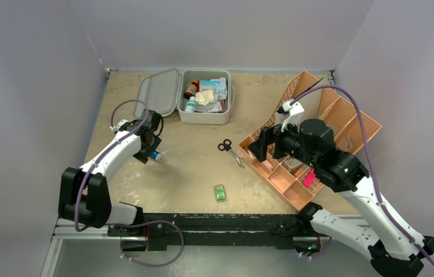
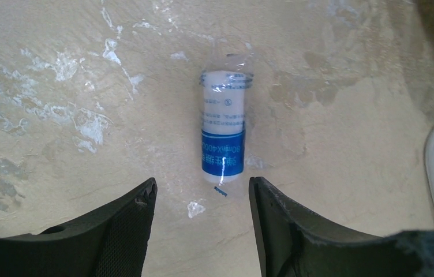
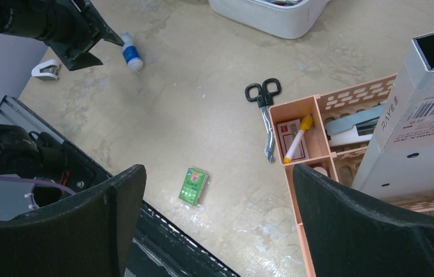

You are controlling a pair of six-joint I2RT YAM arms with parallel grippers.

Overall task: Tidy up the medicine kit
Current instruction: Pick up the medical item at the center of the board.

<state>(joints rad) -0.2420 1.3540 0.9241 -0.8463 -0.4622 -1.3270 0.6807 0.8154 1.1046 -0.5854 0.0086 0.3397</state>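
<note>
Medicine kit (image 1: 204, 118) — open at the far middle of the bench (image 1: 191, 173), lid laid back flat to its left, base filled with small bottles and packets. Left hand (image 2: 201, 187) low over the bench left of centre, fingers spread, gripping nothing; small white bottle with blue label (image 2: 223, 135) lying on its side just ahead, its near end level with the fingertips, touching neither. Right hand (image 3: 217, 168) spread wide and empty, hovering over the near-left end of the orange tray (image 1: 295, 86). Black-handled scissors (image 1: 231, 151) just beside that tray's left edge — small green box (image 1: 220, 192) nearer the front edge, apart from everything.
</note>
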